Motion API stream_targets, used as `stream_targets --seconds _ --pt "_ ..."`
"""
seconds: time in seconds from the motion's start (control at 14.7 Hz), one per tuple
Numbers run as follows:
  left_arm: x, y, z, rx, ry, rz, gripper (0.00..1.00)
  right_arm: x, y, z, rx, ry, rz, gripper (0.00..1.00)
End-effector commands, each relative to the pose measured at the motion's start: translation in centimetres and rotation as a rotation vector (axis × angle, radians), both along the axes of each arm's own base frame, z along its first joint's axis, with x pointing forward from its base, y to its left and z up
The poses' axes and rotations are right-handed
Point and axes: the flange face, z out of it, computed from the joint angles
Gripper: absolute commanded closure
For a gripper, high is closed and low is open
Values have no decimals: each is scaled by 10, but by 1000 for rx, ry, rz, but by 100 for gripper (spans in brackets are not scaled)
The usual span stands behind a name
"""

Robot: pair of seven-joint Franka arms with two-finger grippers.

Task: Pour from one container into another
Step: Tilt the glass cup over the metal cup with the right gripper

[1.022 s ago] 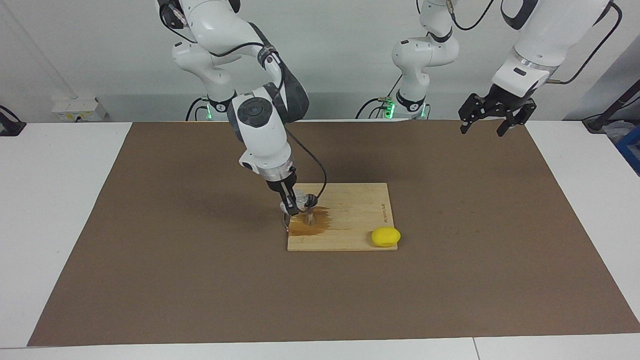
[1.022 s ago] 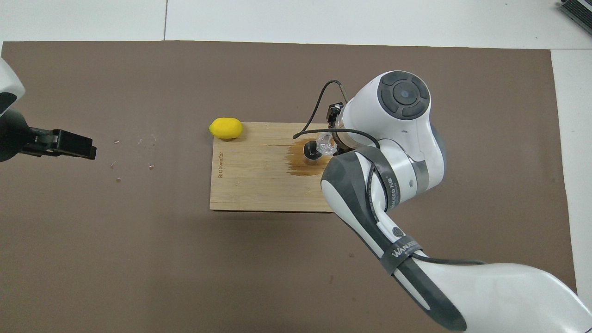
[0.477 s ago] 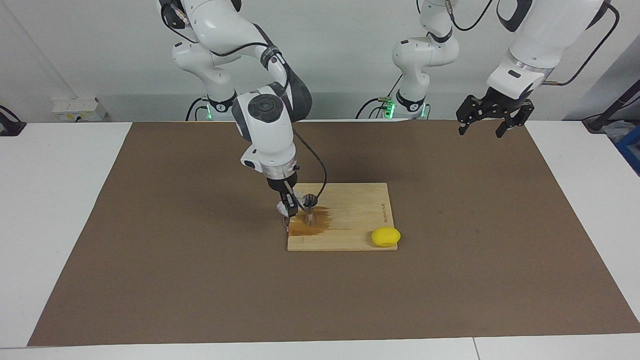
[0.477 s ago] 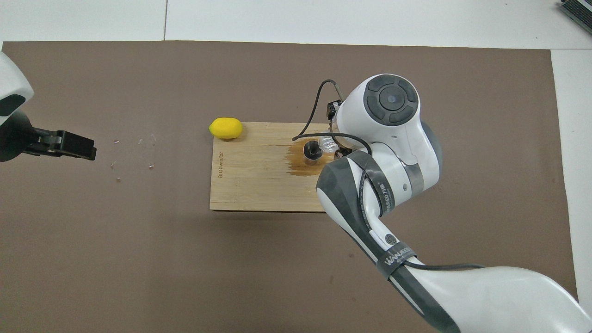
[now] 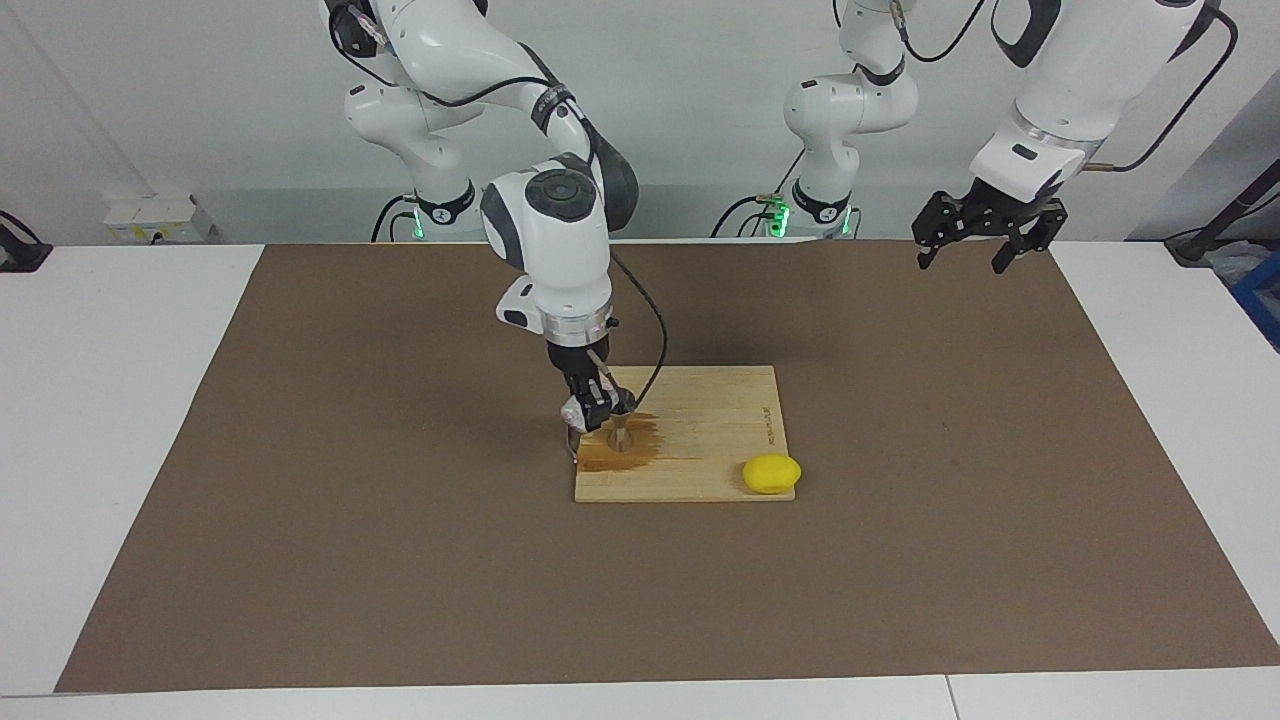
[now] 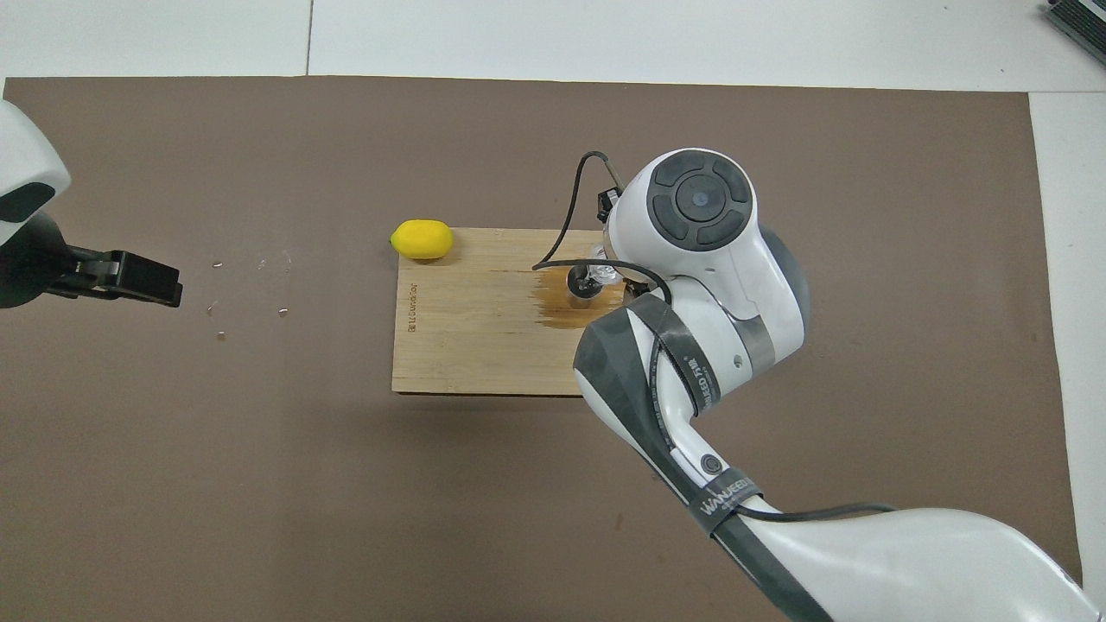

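My right gripper point(image 5: 594, 412) is shut on the clear glass tumbler point(image 5: 574, 409), holding it tipped just above the cutting board point(image 5: 710, 430). The silver jigger point(image 5: 621, 433) stands upright right beside it, on a dark wet stain point(image 5: 612, 457). In the overhead view the tumbler point(image 6: 603, 275) shows at the jigger's point(image 6: 579, 288) rim, mostly under my right wrist. Any liquid inside is too small to tell. My left gripper point(image 5: 981, 245) hangs open and waits above the mat's left side, also seen as a dark left gripper point(image 6: 138, 278) in the overhead view.
A yellow lemon point(image 5: 771, 474) lies at the board's corner farthest from the robots, toward the left arm's end. The board point(image 6: 467, 337) sits mid-mat. A few small droplets point(image 6: 251, 298) dot the brown mat between the board and my left gripper.
My right wrist has swung more upright and shifted toward the left arm's end, bringing the tumbler closer in against the jigger. The left gripper has barely moved.
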Motion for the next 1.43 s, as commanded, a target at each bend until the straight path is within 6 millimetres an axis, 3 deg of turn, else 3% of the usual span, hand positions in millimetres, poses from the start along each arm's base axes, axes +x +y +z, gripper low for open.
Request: stream_targets --seconds 0.0,1.36 --pt "-3 5 -3 21 6 5 0 4 4 2 -28 -22 -2 100" --pt "-6 6 -3 23 16 8 0 3 6 8 -53 -20 12 100"
